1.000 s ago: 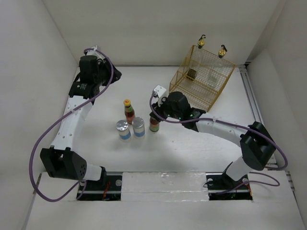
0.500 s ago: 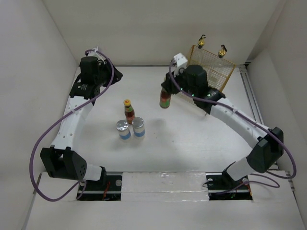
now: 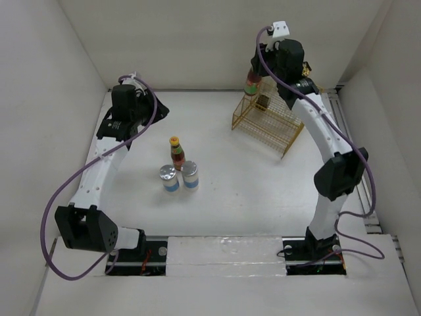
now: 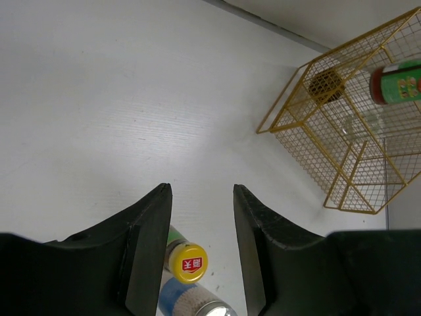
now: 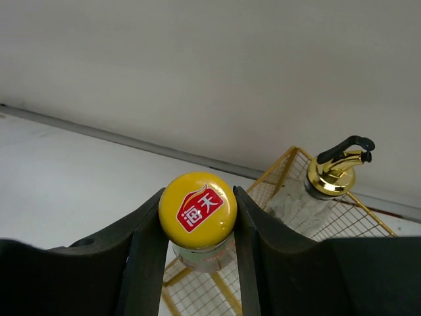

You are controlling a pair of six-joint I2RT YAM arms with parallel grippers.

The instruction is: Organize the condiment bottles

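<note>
**A:** Which step do we log?

**B:** Loading the rack, by our reading. The right gripper (image 5: 197, 201) is clamped on the neck of the held sauce bottle (image 3: 250, 83), just under its yellow cap. The bottle is upright, high over the far left corner of the yellow wire rack (image 3: 276, 126), which is at the far right of the table (image 3: 230, 197). It looks clear of the wire.

**A:** And the left side?

**B:** The left gripper (image 4: 200, 192) has its jaws apart with nothing between them. It hovers far left, looking down on the second sauce bottle (image 3: 176, 152) and the silver-lidded jars (image 3: 169, 178). Those three stand close together, left of centre.

**A:** What's in the rack?

**B:** We see one glass bottle (image 5: 332, 172) with a gold spout at the far side. We cannot pick out the other.

**A:** What does the next move call for?

**B:** We'd say a straight descent into a free compartment. The bottle has to stay vertical, clear of the top wire and of the glass bottle. The jaws should part only once its base is seated.

**A:** Surface and room?

**B:** The tabletop is matte white. Plain white walls (image 3: 197, 39) stand left, far and right, and the light is even.
</note>
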